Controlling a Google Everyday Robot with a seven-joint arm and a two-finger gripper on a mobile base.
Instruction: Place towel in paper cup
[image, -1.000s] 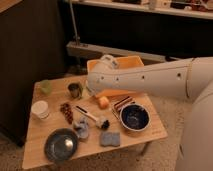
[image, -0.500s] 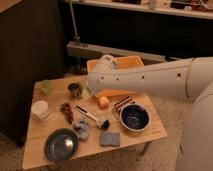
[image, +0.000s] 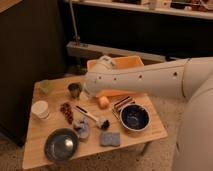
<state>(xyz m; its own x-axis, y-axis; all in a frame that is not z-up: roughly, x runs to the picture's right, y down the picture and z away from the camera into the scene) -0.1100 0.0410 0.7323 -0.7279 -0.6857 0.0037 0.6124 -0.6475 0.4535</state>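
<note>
The white paper cup (image: 40, 109) stands upright at the left edge of the wooden table (image: 40, 155). A crumpled blue-grey towel (image: 81, 128) lies on the table near the middle front, right of the cup and apart from it. My white arm reaches in from the right across the back of the table. My gripper (image: 86, 92) is at the arm's end, above the table beside a dark metal cup (image: 74, 90), behind the towel and well away from it. The arm hides most of the gripper.
An orange tray (image: 120, 64) sits at the back under the arm. On the table are a green cup (image: 46, 86), an orange block (image: 103, 102), a dark blue bowl (image: 134, 117), a grey plate (image: 61, 144), a brush (image: 89, 115), a grey-blue sponge (image: 110, 139) and a reddish snack (image: 66, 112).
</note>
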